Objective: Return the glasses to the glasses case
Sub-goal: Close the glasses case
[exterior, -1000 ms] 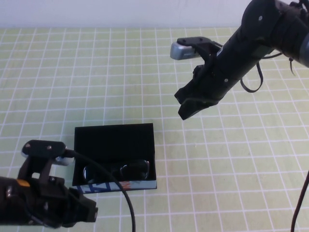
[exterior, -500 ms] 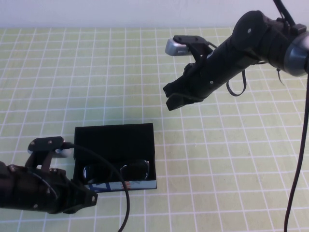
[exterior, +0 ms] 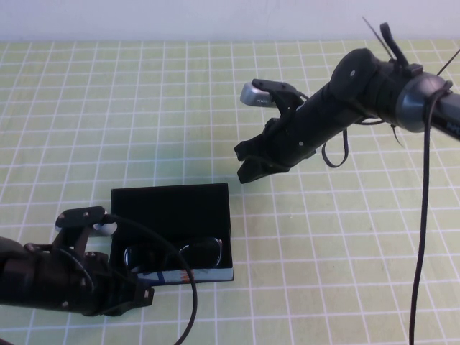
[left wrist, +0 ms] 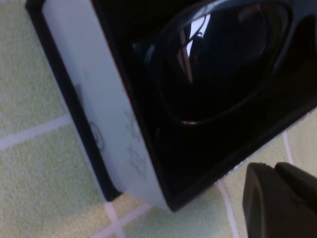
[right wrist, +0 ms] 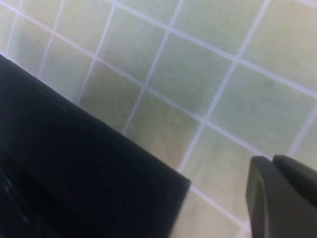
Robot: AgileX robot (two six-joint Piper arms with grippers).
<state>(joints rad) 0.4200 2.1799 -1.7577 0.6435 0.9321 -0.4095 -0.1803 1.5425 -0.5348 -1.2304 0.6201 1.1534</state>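
Note:
The black glasses case lies open at the front left of the table, its lid flat behind it. The black glasses lie inside, just behind the blue, white and orange front edge. My left gripper is shut and empty, low at the case's front left corner. In the left wrist view one lens and the case's pale left side show close to the left gripper. My right gripper is shut and empty, hovering just beyond the lid's far right corner. The right wrist view shows the lid's corner and the right gripper.
The table is covered by a green cloth with a white grid. A white wall runs along the far edge. Black cables hang from both arms, one crossing the case's front left.
My right gripper has moved left and down towards the lid's far right corner. My left gripper has moved right, closer to the case's front edge. The case and glasses have not moved.

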